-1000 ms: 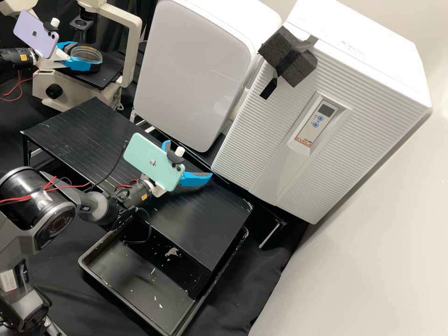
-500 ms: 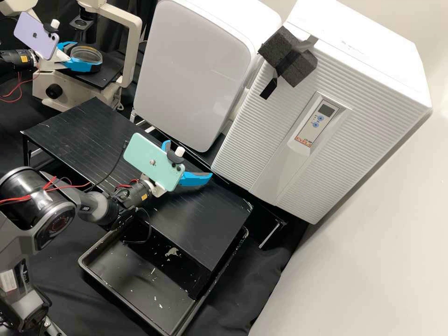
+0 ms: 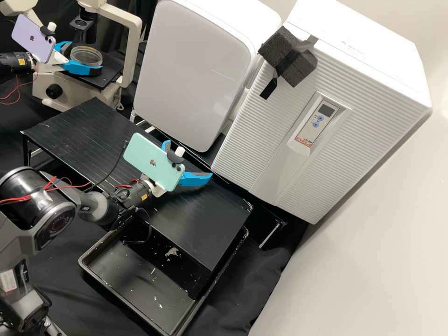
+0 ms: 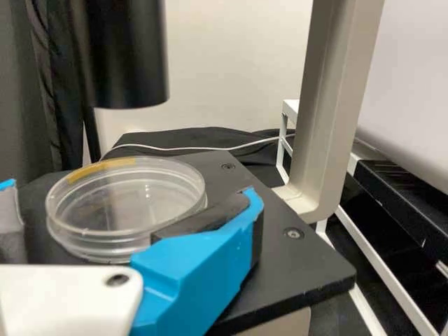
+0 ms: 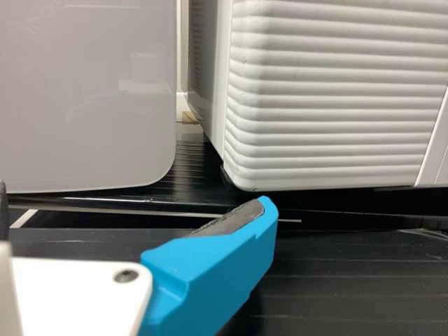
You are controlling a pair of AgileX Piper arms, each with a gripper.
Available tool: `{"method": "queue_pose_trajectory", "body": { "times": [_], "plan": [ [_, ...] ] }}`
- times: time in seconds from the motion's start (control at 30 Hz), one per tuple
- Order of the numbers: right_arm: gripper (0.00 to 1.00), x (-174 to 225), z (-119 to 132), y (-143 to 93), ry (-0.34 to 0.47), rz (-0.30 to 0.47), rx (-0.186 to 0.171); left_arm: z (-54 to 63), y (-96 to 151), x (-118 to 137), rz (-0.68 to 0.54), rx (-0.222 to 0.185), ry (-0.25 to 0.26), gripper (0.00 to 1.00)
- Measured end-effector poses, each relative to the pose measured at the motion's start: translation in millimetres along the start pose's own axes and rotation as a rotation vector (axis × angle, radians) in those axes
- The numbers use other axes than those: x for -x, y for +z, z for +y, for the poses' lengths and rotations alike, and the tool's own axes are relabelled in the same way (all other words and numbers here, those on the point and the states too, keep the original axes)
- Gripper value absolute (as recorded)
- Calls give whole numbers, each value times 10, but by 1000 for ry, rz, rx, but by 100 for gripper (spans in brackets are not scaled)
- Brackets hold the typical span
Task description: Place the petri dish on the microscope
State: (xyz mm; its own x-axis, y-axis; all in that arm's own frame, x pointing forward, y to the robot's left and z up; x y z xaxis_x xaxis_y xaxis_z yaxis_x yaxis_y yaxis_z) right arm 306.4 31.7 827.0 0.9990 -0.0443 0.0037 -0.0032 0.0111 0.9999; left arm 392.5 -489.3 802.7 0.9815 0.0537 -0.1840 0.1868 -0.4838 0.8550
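In the high view my left gripper (image 3: 85,57) stands open at the microscope (image 3: 132,46), its fingers on either side of the clear petri dish (image 3: 87,56). The dish lies flat on the black stage (image 3: 105,80). In the left wrist view the same gripper (image 4: 129,193) has a gap between one finger and the dish (image 4: 126,203), while the other finger overlaps the near rim; contact there is unclear. The stage (image 4: 308,276) extends beyond them. My right gripper (image 3: 188,160) is held open and empty above the black rack; in the right wrist view that gripper (image 5: 133,206) faces the white cabinets.
A black rack (image 3: 93,135) stands beside the microscope, with a dark tray (image 3: 135,280) partly under it. Two white cabinets (image 3: 191,70) rise behind the rack. The microscope's upright arm (image 4: 336,91) and a black cylinder (image 4: 122,49) stand close around the dish.
My left gripper has spread its fingers, letting go of the dish, and has shifted slightly back toward the left edge of the high view. The dish is nearly unmoved. My right gripper kept still.
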Motion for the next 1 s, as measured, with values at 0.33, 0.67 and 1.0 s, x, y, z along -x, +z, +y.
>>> {"method": "queue_pose_trajectory", "body": {
  "times": [0.33, 0.67, 1.0],
  "plan": [
    [100, 0, 0, 0, 0, 0, 0, -19, -45, 507, 12, -8, 26, 100],
    [100, 0, 0, 0, 0, 0, 0, -157, 228, 1260, -11, -100, 166, 100],
    [100, 0, 0, 0, 0, 0, 0, -359, 383, 1636, -7, -145, 326, 100]
  ]
}}
